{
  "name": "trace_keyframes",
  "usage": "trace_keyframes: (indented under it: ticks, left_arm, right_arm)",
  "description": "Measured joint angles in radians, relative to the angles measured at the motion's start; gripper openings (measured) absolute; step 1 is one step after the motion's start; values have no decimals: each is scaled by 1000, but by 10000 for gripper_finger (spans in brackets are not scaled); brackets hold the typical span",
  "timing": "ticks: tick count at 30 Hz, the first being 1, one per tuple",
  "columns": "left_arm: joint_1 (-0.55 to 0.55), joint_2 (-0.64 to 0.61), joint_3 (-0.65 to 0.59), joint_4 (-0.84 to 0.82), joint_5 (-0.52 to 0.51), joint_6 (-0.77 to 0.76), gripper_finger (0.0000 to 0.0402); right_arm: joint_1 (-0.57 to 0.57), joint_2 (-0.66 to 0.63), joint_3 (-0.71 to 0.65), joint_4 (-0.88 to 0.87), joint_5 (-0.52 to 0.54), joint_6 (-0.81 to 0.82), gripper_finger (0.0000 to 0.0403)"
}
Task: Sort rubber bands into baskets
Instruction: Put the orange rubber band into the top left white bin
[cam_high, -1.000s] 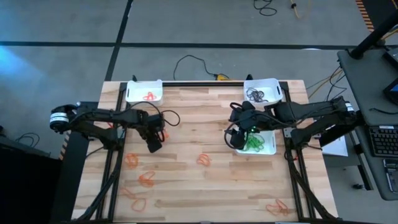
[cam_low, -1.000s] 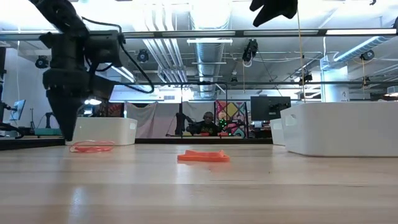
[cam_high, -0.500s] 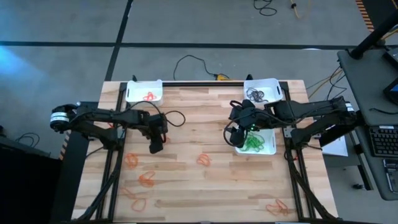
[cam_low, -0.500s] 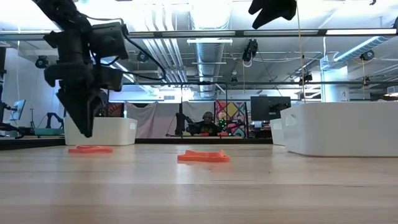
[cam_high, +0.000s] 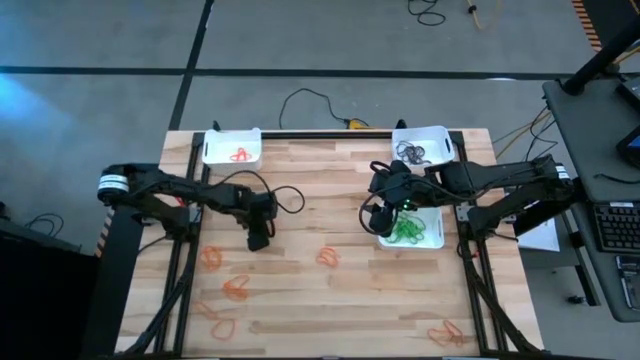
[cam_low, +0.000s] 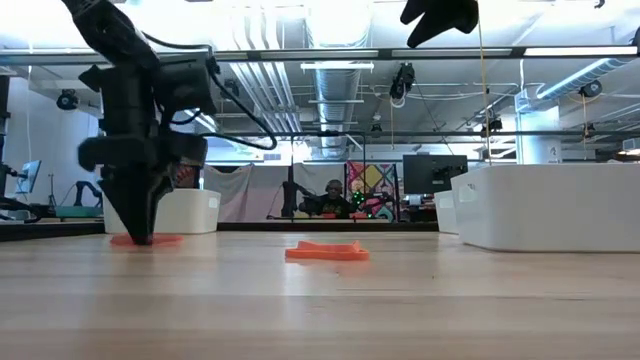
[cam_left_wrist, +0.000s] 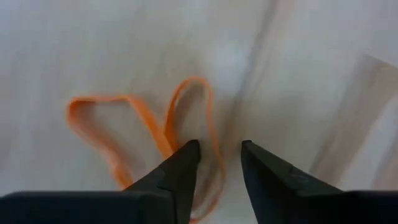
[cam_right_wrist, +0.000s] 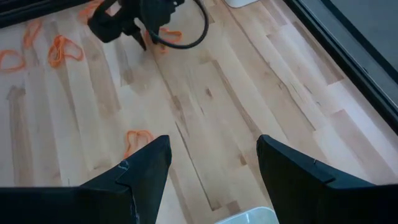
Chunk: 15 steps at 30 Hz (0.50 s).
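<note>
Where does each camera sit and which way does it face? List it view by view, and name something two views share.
High view: above the table, looking straight down; both arms show.
Low view: at table-top height, looking level into the room; the left gripper comes down onto an orange rubber band.
Left wrist view: on the left wrist, looking down past its open fingers at that band.
Right wrist view: on the right wrist, looking across the table past its open fingers.
Shared: the right wrist view also shows the left gripper.

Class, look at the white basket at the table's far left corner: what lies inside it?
Inside the far-left basket lie a few orange rubber bands on its white floor. Their exact number cannot be told, as they overlap in a small tangle.
</note>
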<state>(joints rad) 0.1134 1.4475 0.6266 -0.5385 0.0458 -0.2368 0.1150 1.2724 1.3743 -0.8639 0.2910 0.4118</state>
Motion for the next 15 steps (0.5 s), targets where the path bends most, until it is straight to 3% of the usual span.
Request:
trace_keyframes:
  ticks: [5,9,15]
  left_arm:
    - [0,67,11,-9,-25,-99,75]
    - [-2,65,16,-13,-34,-125,15]
    - [-2,-1,105,-51,-29,-130,1]
  right_arm:
    - [0,0,0,-1,-3,-1,231]
    - [0,0,0,-6,-5,-8,231]
    - [0,-3,17,-58,-13,-16,231]
